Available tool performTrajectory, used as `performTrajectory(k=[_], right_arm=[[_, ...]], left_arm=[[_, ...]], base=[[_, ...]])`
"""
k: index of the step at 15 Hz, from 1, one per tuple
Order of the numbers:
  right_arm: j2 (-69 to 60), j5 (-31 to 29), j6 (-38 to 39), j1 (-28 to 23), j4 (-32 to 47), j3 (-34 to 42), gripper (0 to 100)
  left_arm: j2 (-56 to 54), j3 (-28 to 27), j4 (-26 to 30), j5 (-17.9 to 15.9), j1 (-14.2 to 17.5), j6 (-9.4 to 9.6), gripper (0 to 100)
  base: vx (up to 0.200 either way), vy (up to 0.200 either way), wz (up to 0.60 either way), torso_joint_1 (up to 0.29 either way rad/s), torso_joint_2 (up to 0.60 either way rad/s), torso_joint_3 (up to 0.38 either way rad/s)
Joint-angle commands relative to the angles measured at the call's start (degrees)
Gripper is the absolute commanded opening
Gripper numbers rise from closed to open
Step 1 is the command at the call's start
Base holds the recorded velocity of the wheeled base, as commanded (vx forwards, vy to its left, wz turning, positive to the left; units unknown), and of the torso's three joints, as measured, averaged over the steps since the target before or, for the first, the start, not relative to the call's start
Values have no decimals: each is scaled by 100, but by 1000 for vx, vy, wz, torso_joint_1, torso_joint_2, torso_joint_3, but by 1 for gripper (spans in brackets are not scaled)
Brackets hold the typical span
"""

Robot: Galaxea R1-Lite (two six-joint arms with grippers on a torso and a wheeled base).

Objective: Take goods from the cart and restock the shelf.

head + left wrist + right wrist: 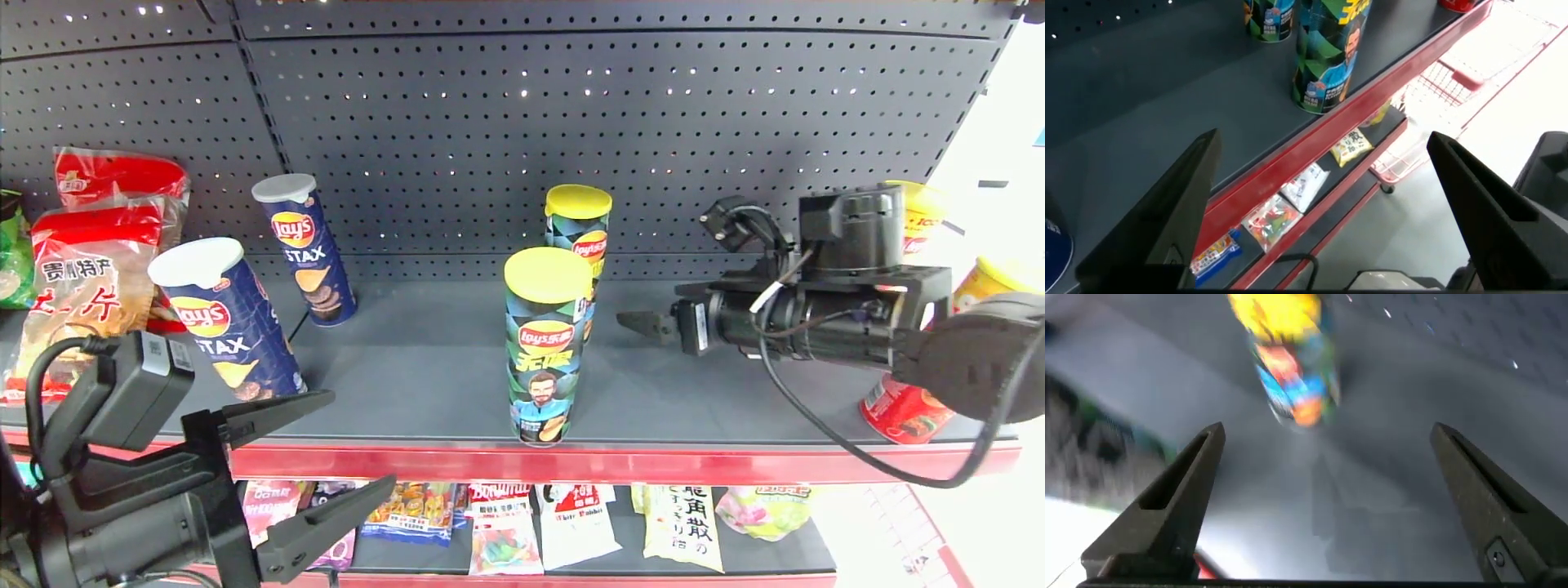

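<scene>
1. Standing by the shelf (424, 359), I see a dark board with a red front edge and a wall full of little holes behind it.
2. One tall tube with a yellow lid, the front yellow tube (545, 343), stands straight up in the middle, close to the red edge.
3. Just behind it stands the back yellow tube (578, 220), nearer the holey wall.
4. On the left are two blue tubes with white lids. The front blue tube (224, 318) is near the edge, and the back blue tube (306, 245) is near the wall.
5. At the far left, red snack bags (90, 269) lean together.
6. On the right, a red tube (902, 412) sits near the edge, partly hidden by the right arm. More yellow lids (992, 278) peek out behind that arm.
7. The right gripper (637, 322) hangs over the shelf, just to the right of the two yellow tubes. It points at them but does not touch them. Its fingers (1176, 506) are spread wide with nothing held between them.
8. The left gripper (359, 441) is low down, in front of the red edge, near the front blue tube. Its fingers (1167, 212) are spread wide too, and it holds nothing.
9. Under the top board is a lower shelf (784, 559) with flat snack packets (571, 523) lying in a row.
10. A red wire cart (1470, 69) stands on the floor beside the shelf.
</scene>
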Motion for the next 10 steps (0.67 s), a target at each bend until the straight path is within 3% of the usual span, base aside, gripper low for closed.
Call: performTrajectory(k=[1, 3, 6, 7, 10], right_arm=[[-1125, -168, 33, -59, 3, 1018, 100], [-2470, -160, 24, 20, 21, 2196, 100], [-4509, -239, -20, 213, 91, 3505, 100], [-5159, -441, -72, 213, 276, 3734, 100], [-6478, -933, -90, 116, 1234, 3751, 100]], left_arm=[[249, -36, -12, 95, -5, 15, 100], [469, -80, -21, 614, -40, 103, 100], [812, -89, -21, 1088, -49, 305, 100], [900, -98, -12, 1255, -163, 305, 100], [1532, -511, -38, 1220, -207, 252, 100]], base=[[0, 0, 0, 0, 0, 0], [0, 0, 0, 0, 0, 0], [0, 0, 0, 0, 0, 0], [0, 0, 0, 0, 0, 0], [0, 0, 0, 0, 0, 0]])
